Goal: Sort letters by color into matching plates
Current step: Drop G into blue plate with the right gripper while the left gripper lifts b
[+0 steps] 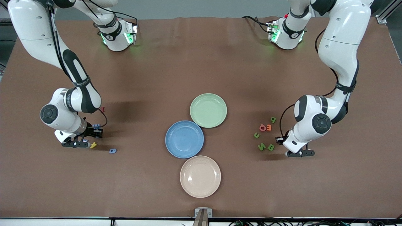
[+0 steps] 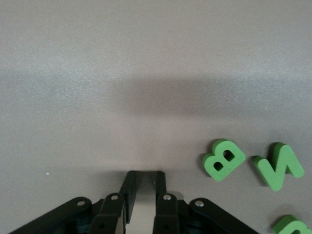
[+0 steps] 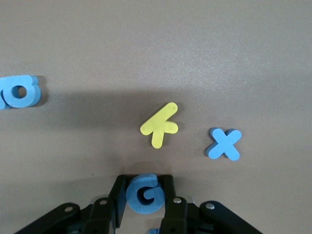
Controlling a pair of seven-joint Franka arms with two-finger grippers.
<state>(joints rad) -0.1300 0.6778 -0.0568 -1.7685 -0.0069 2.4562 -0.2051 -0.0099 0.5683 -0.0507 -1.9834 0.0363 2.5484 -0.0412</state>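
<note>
My right tool [image 3: 144, 195] sat low at the tabletop's [image 1: 157, 78] right-arm end, clamped edgewise on a blue G [image 3: 145, 193], seemingly light, soft foam best pinched across its flat edges, while my left tool [image 2: 145, 190] was partly open and empty beside the green B [image 2: 223, 159].

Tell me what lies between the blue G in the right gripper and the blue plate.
Only a blue letter lies flat between the blue G and the blue plate; nothing tall.
</note>
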